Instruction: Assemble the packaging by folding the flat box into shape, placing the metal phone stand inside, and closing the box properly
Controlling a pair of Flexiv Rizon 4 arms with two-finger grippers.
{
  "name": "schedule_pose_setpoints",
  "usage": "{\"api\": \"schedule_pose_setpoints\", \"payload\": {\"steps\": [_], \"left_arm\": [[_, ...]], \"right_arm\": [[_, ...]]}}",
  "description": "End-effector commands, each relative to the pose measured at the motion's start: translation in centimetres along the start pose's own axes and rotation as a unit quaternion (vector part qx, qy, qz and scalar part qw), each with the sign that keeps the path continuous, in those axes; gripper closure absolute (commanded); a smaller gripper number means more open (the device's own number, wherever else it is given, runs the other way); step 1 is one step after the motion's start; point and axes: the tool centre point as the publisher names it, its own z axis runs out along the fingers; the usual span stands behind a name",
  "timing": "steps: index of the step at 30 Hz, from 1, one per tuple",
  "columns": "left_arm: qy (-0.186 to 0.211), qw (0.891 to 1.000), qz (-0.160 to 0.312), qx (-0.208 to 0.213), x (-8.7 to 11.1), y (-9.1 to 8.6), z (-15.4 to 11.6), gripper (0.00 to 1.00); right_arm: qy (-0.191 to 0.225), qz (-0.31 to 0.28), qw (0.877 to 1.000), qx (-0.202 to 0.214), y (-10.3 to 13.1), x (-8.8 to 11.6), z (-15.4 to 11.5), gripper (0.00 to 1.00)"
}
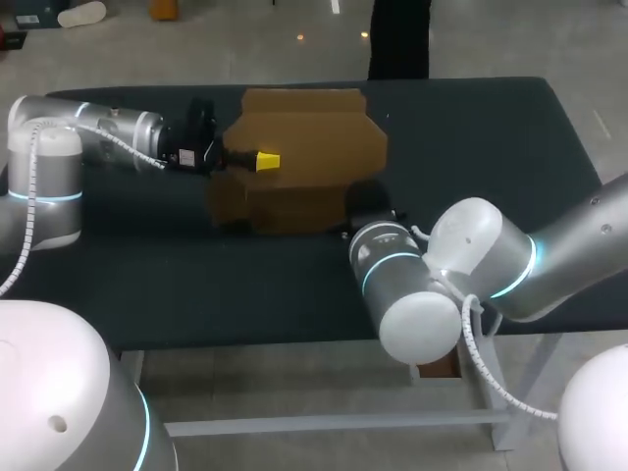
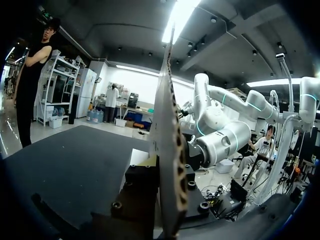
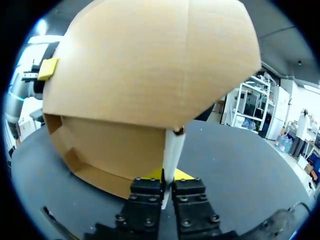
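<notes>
Right claw (image 3: pixel 167 186) tight on box (image 3: pixel 150 75) edge (hidden from overhead)

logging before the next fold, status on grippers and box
Left gripper shut on cardboard box panel. Right gripper shut on a lower flap. Box part-folded, standing on the table. Phone stand not in view.

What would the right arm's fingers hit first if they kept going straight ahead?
The cardboard box. The right gripper pinches one thin flap of it, and the box's body rises directly ahead, so it would likely press into that.
</notes>
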Motion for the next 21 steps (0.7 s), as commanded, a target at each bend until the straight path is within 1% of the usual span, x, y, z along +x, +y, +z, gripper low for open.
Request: {"api": "schedule_pose_setpoints", "payload": {"steps": [1, 5, 6, 7, 8, 9, 10, 12, 14, 15, 16, 20, 21], "left_arm": [[0.003, 1.000, 0.000, 0.001, -0.1, 0.3, 0.4, 1.00], [0.003, 1.000, 0.000, 0.001, -0.1, 0.3, 0.4, 1.00], [0.002, 1.000, 0.000, 0.000, 0.0, 0.2, 0.5, 0.91], [0.000, 1.000, 0.001, 0.000, 0.0, 0.2, 0.5, 0.71], [-0.002, 1.000, 0.002, -0.001, 0.1, 0.1, 0.6, 0.54], [-0.006, 1.000, 0.005, -0.004, 0.2, 0.1, 0.6, 0.16], [-0.008, 1.000, 0.005, -0.005, 0.2, 0.0, 0.7, 0.00], [-0.014, 1.000, 0.008, -0.010, 0.4, -0.1, 0.8, 0.00], [-0.024, 0.999, 0.013, -0.017, 0.6, -0.2, 0.9, 0.00], [-0.029, 0.999, 0.016, -0.020, 0.7, -0.3, 1.0, 0.00], [-0.030, 0.999, 0.018, -0.021, 0.8, -0.3, 1.0, 0.00], [-0.048, 0.998, 0.029, -0.034, 1.4, -0.5, 1.0, 0.00], [-0.051, 0.998, 0.032, -0.037, 1.6, -0.5, 1.0, 0.00]], "right_arm": [[-0.051, -0.004, 0.999, -0.001, -0.2, 1.0, 0.1, 1.00], [-0.040, -0.005, 0.999, -0.012, -0.1, 0.9, -0.2, 1.00], [-0.038, -0.005, 0.999, -0.015, -0.1, 0.9, -0.3, 1.00], [-0.028, -0.001, 0.999, -0.018, -0.1, 0.8, -0.4, 1.00], [-0.025, 0.000, 0.999, -0.020, -0.1, 0.7, -0.5, 1.00], [-0.024, -0.001, 0.999, -0.022, -0.2, 0.6, -0.6, 1.00], [-0.011, 0.006, 1.000, -0.026, -0.2, 0.5, -0.7, 1.00], [-0.004, 0.008, 1.000, -0.028, -0.2, 0.3, -0.9, 1.00], [0.012, 0.017, 0.999, -0.031, -0.2, 0.0, -1.2, 1.00], [0.012, 0.016, 0.999, -0.031, -0.1, -0.1, -1.4, 1.00], [0.022, 0.019, 0.999, -0.032, -0.1, -0.3, -1.5, 1.00], [0.049, 0.025, 0.998, -0.028, 0.1, -0.9, -1.9, 1.00], [0.049, 0.022, 0.998, -0.025, 0.2, -1.0, -2.0, 1.00]]}}
